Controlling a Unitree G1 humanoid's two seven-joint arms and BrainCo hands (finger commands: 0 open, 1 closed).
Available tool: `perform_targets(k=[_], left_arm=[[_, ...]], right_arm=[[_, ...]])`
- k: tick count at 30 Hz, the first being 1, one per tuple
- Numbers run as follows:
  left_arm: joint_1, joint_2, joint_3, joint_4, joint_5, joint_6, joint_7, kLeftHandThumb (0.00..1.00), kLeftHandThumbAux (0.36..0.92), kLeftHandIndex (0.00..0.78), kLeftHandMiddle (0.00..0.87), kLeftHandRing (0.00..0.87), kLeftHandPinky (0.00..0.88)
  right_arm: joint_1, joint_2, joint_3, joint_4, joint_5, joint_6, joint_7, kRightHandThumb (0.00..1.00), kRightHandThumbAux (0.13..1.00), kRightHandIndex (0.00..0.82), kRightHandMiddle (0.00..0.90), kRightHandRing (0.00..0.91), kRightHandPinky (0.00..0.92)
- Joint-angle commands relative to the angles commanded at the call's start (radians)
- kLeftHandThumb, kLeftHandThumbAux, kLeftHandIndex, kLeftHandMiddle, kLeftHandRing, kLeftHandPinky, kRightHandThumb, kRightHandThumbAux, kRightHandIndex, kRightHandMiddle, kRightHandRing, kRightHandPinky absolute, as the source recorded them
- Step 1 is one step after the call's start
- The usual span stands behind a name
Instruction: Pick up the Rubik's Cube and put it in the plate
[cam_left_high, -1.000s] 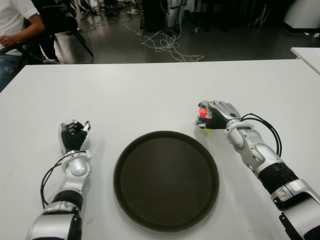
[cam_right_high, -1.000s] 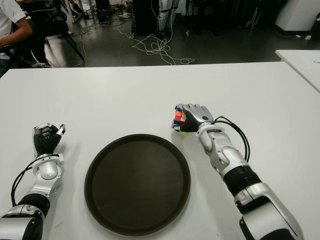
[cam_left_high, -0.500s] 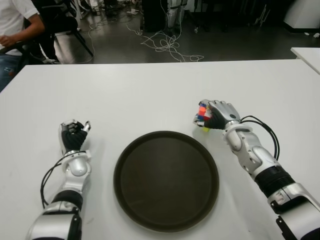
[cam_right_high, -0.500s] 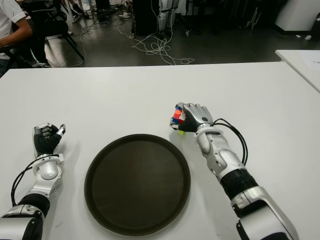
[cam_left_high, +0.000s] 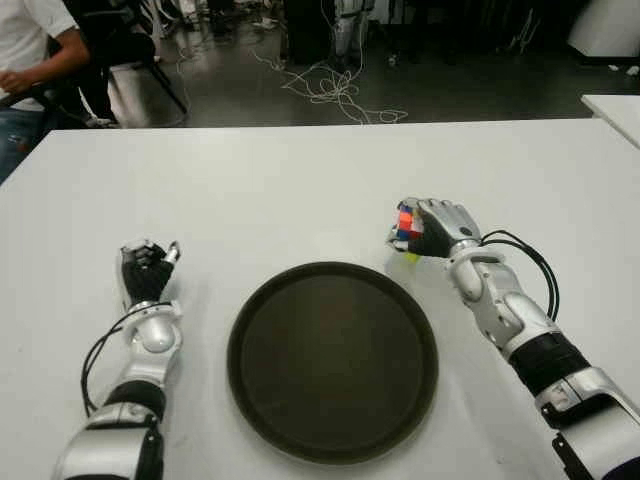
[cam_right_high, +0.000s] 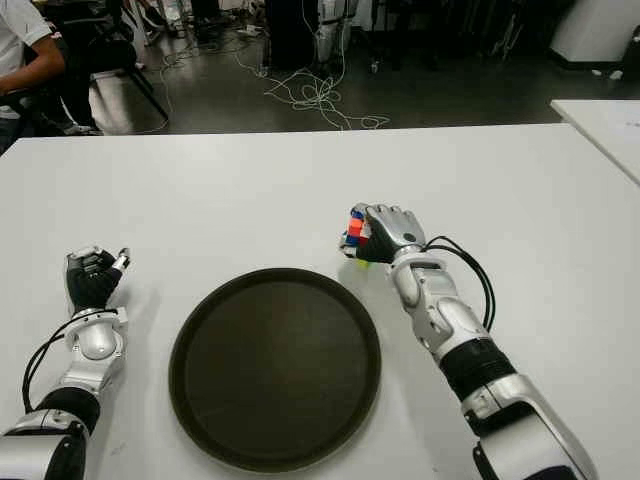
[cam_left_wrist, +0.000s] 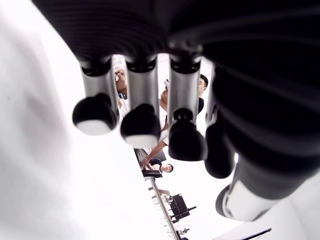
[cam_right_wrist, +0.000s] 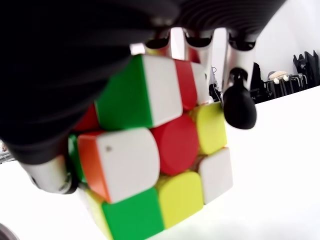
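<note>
**Cube gripped beside the plate, ready to carry over**

The right hand has its fingers wrapped around the Rubik's Cube, clamping it from above so the coloured faces show toward the plate. The cube sits just off the plate's rim at about 1 o'clock, low over the white counter; whether it touches the surface is unclear. The left hand, curled and holding nothing, shows at the plate's 9 o'clock, out of the way.

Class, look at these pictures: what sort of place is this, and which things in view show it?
Probably a robotics lab or workshop: loose cables tangle on the dark floor beyond a white table, and a seated person waits nearby.
</note>
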Motion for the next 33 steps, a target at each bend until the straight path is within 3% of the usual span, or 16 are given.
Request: perform_targets(k=[10, 24, 30, 33], left_arm=[[-0.001, -0.002, 0.001, -0.001, -0.001, -0.002, 0.003, 0.387, 0.760, 0.682, 0.836, 0.846, 0.852], [-0.006, 0.004, -0.002, 0.006, 0.002, -0.004, -0.003, 0.365, 0.776, 0.713, 0.850, 0.856, 0.862], [-0.007, 0.006, -0.005, 0.009, 0.006, 0.003, -0.003, 0.386, 0.762, 0.703, 0.850, 0.858, 0.868], [-0.008, 0.007, -0.006, 0.010, 0.008, 0.004, -0.002, 0.396, 0.757, 0.696, 0.847, 0.855, 0.865]], right_arm=[[0.012, 0.012, -0.026, -0.010, 0.014, -0.006, -0.047, 0.704, 0.717, 0.436, 0.764, 0.766, 0.764], [0.071, 0.048, -0.156, -0.128, 0.142, -0.085, -0.133, 0.703, 0.717, 0.437, 0.768, 0.778, 0.773], [0.108, 0.053, -0.207, -0.226, 0.181, -0.123, -0.161, 0.703, 0.718, 0.438, 0.776, 0.787, 0.783], [0.134, 0.072, -0.229, -0.292, 0.206, -0.145, -0.176, 0.703, 0.718, 0.438, 0.782, 0.791, 0.787]])
